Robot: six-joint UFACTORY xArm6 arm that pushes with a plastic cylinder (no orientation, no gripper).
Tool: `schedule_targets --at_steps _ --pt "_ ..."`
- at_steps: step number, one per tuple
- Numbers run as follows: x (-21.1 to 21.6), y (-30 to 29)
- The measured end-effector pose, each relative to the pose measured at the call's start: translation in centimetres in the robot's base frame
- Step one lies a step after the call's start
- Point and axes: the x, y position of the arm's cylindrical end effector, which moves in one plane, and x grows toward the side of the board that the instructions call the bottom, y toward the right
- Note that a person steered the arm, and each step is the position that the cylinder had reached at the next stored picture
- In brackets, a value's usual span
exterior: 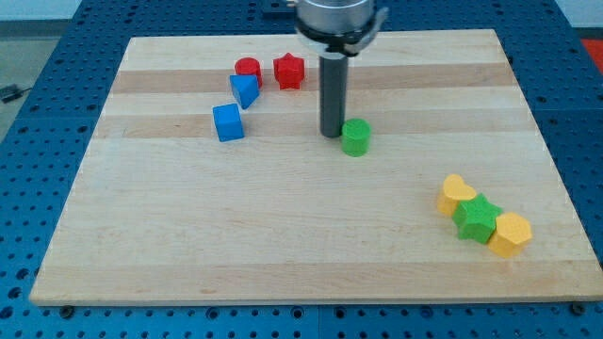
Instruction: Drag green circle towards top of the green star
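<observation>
On the wooden surface (188, 235), my tip (332, 134) sits just to the view's left of the green circle (355, 137), and the two look like they are touching. My rod stands straight up from that spot and goes off the view's top. I have no gripper at all, only this dark rod, so nothing opens or shuts. Over at the view's lower right, well apart from the green circle, three blocks sit in a tight row that slants down to the right. First is a yellow block (456, 195) with a rounded top; I cannot tell its shape for sure. Touching it is the green star (477, 217). Touching the star on its other side is a yellow block with flat sides (509, 234). Up at the view's top left is another little group, well apart from my tip. A red circle (248, 68) sits beside a red star (289, 71), with a small gap between them. Just under the red circle is a blue block with a pointed shape (244, 90), and it seems to touch the red circle. Below that one, and a bit to the view's left, is a blue cube (227, 122). Around the wooden board lies a blue base with rows of little holes (38, 113).
</observation>
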Motion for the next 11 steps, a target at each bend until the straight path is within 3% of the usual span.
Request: schedule_targets --at_steps 5,10,11 --pt "4.7 12.3" --pt "10.0 17.1" --pt "6.7 16.4"
